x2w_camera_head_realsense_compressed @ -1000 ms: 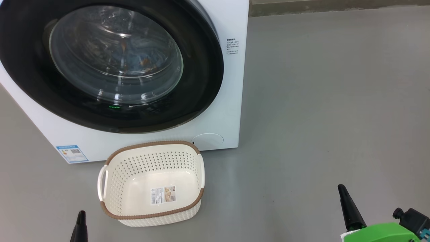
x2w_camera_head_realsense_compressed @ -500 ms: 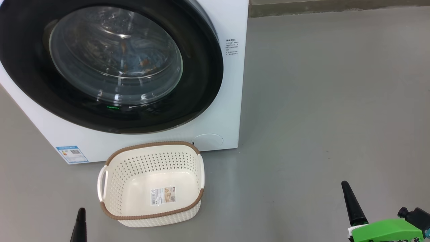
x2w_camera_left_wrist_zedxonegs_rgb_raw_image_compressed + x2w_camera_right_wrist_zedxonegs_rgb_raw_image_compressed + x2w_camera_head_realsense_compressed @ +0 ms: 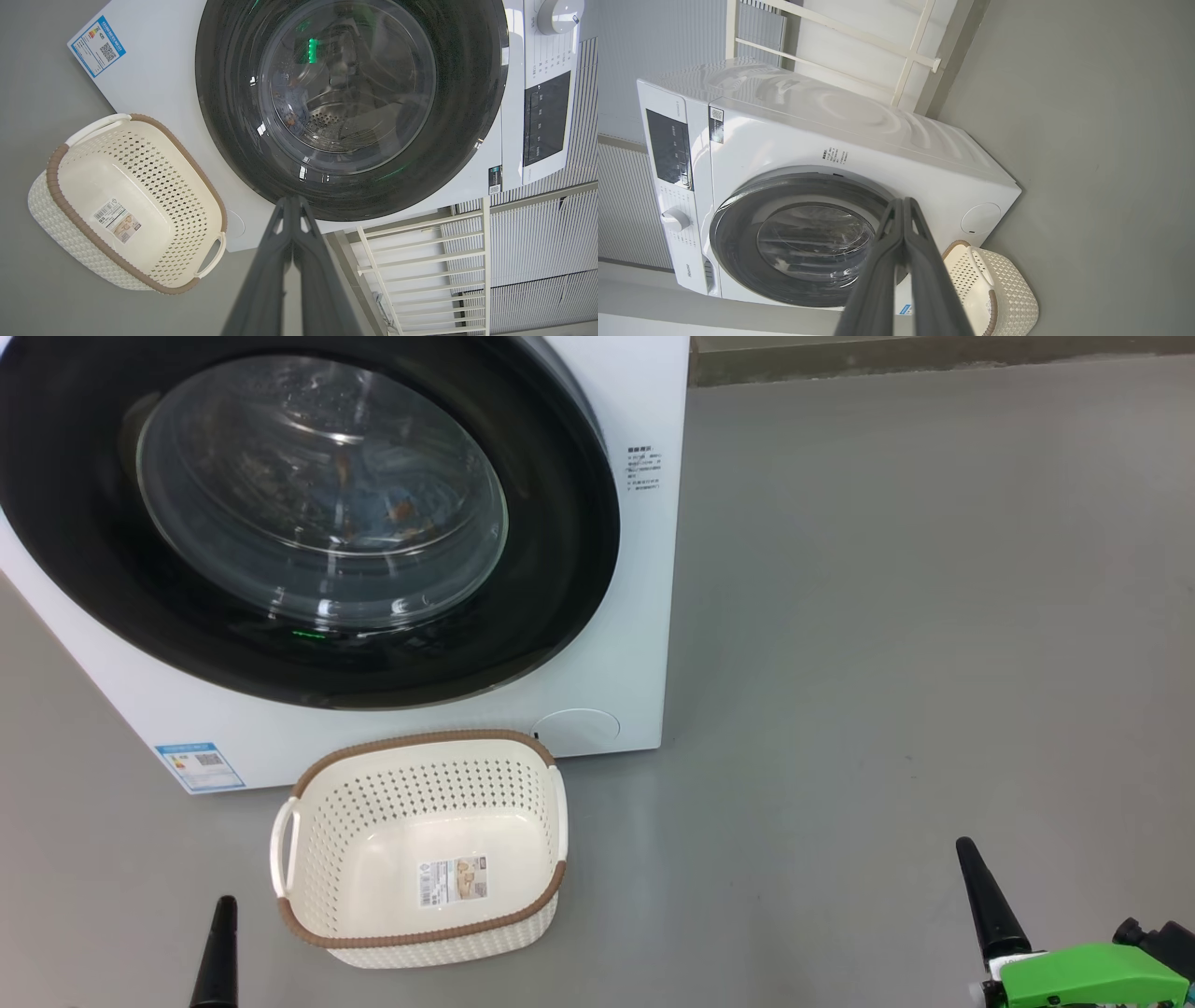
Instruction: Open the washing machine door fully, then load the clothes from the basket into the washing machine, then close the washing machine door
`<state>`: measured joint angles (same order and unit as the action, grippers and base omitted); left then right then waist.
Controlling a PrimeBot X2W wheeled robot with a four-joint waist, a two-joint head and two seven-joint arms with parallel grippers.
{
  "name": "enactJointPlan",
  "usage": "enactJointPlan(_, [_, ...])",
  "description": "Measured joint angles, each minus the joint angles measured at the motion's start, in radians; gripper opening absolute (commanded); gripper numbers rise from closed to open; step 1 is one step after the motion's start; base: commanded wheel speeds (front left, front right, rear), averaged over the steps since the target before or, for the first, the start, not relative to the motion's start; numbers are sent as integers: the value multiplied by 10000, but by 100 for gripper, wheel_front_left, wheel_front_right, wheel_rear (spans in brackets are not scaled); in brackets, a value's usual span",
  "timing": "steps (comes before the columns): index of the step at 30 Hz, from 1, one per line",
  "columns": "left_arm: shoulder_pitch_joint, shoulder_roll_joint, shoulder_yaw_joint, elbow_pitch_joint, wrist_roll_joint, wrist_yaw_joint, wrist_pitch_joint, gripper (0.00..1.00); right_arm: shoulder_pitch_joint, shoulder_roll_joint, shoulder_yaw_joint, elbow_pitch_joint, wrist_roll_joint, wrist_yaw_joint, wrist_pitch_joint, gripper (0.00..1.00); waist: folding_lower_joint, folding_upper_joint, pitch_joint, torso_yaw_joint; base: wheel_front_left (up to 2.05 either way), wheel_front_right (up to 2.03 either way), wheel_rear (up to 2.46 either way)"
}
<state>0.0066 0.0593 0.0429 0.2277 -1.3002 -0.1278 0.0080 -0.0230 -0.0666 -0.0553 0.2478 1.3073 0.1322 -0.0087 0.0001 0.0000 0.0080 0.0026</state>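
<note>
I read left pincer (image 3: 292,205) as closed: two long dark tapered fingers pressed together, gripping nothing. Right pincer (image 3: 903,207) likewise, tips meeting, nothing between; green plastic block (image 3: 1083,975) behind it. Both hang above smooth grey floor (image 3: 887,616). Nearer left one, basket (image 3: 420,784): cream perforated plastic, rounded-rectangular, brown woven-look rim, label sticker (image 3: 453,879) on bare bottom, standing just before washing machine (image 3: 644,616), glossy white box. Washing machine door (image 3: 560,523) sits shut, wide black ring round bulging clear glass. Through glass I make out clothes (image 3: 392,518), blue with orange-brown specks, inside drum.
</note>
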Motion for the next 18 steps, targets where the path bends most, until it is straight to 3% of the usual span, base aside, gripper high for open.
enactJointPlan(18, [-416, -46, 102, 201, -1933, 0, 523, 0, -238, 0, -249, 105, 1960, -2, 529, 0, -1, 0, -30, -17, 0, 0, 0])
